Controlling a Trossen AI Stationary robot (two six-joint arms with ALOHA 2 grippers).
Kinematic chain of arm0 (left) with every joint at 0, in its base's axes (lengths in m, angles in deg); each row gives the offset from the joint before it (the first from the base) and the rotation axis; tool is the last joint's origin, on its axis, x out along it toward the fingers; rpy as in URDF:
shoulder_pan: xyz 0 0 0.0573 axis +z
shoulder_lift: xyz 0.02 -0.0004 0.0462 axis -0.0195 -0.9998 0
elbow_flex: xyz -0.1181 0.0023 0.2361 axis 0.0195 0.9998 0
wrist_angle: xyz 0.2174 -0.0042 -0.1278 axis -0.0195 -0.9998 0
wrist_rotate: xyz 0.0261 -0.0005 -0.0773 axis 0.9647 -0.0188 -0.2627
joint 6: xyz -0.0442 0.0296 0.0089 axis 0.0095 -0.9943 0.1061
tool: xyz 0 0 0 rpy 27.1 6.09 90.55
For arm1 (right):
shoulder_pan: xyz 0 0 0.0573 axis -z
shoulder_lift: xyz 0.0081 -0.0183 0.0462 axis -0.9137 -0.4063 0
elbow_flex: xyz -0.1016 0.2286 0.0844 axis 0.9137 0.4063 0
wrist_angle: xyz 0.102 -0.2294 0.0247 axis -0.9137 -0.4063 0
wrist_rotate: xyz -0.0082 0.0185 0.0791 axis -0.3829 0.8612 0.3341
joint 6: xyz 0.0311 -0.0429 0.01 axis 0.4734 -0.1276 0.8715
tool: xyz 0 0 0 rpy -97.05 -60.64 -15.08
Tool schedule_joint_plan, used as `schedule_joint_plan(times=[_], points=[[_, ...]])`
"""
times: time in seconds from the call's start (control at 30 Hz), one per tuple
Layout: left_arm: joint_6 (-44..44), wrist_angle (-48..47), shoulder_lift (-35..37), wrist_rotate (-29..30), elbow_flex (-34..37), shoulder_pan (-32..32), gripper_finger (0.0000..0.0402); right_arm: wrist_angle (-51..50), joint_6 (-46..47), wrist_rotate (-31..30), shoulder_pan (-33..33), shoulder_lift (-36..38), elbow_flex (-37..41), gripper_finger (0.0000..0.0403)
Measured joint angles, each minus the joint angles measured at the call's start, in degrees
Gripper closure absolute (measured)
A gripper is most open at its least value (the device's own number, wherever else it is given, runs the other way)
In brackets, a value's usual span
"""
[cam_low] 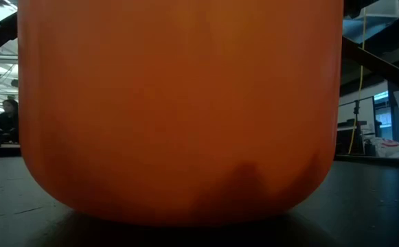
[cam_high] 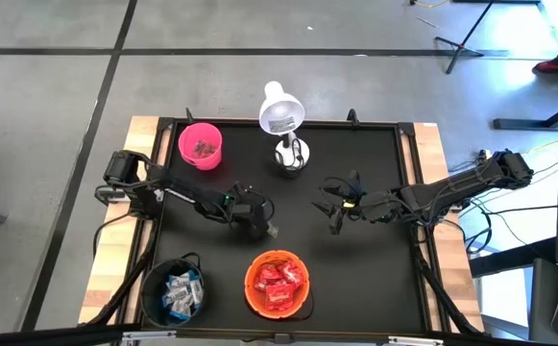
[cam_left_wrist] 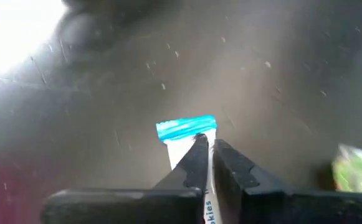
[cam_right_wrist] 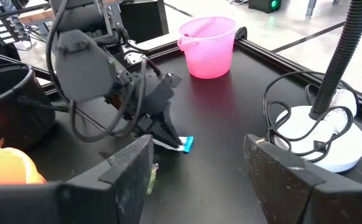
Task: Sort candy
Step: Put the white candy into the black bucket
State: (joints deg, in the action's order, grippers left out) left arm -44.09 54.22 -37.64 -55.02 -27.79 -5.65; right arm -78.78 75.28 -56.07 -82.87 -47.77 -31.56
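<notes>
My left gripper [cam_left_wrist: 207,146] is low over the middle of the black table [cam_high: 375,288] and is shut on a blue-and-white wrapped candy [cam_left_wrist: 185,127]. The right wrist view shows the same candy [cam_right_wrist: 184,144]. Red candies [cam_high: 279,281] fill the orange bowl [cam_high: 252,298] at the near edge. Blue-and-white candies [cam_high: 181,290] lie in the black bowl [cam_high: 152,279] to its left. The pink cup [cam_high: 201,145] at the far left holds a few pinkish pieces. My right gripper [cam_high: 334,207] hangs open above the table, right of the left one, with nothing in it. My left gripper pinches the candy's white body [cam_left_wrist: 179,155] between its two fingers. The fingers slant down from the table's left and lie along the wrapper. The blue crimped end [cam_left_wrist: 187,127] sticks out past the fingertips, close to the table; whether it rests there I cannot tell.
A white desk lamp [cam_high: 283,125] with a coiled cord stands at the far middle. A small greenish wrapper [cam_right_wrist: 152,175] lies on the table near the left gripper. The orange bowl [cam_low: 178,110] fills the low view. Bare table lies to the right.
</notes>
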Motion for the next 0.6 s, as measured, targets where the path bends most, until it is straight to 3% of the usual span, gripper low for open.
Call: schedule_joint_plan(times=[0.6], points=[[-2.3,-8.4,12.4,2.3,0.0,-2.8,0.0401,-0.3,-0.2,0.0,0.0,0.0,0.0,0.0157]])
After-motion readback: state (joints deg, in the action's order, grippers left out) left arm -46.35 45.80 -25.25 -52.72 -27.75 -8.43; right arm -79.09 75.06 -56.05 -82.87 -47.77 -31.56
